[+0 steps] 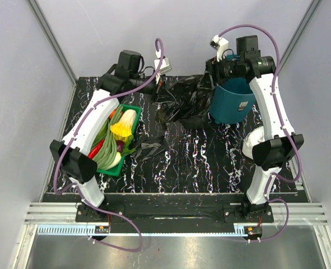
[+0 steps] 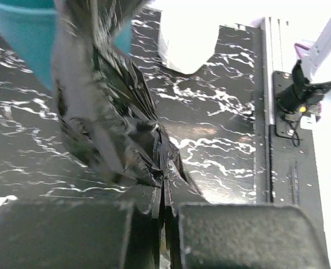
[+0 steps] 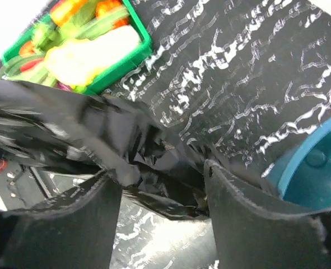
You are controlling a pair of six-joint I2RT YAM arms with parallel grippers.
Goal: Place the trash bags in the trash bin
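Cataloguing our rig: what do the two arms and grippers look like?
The left arm and right arm have white link shells, black joint housings and a looping purple cable each. Gripper fingers are broad, matte black.

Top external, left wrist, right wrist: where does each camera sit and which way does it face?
Top external: above and behind the bases, looking down at the table; both arms, trash bin, trash bag, vegetable tray.
Left wrist: near the far edge, facing the bin; own jaws shut on bag film.
Right wrist: by the bin, facing the tray; own open jaws astride the bag.
Shared: bag and bin in all three.
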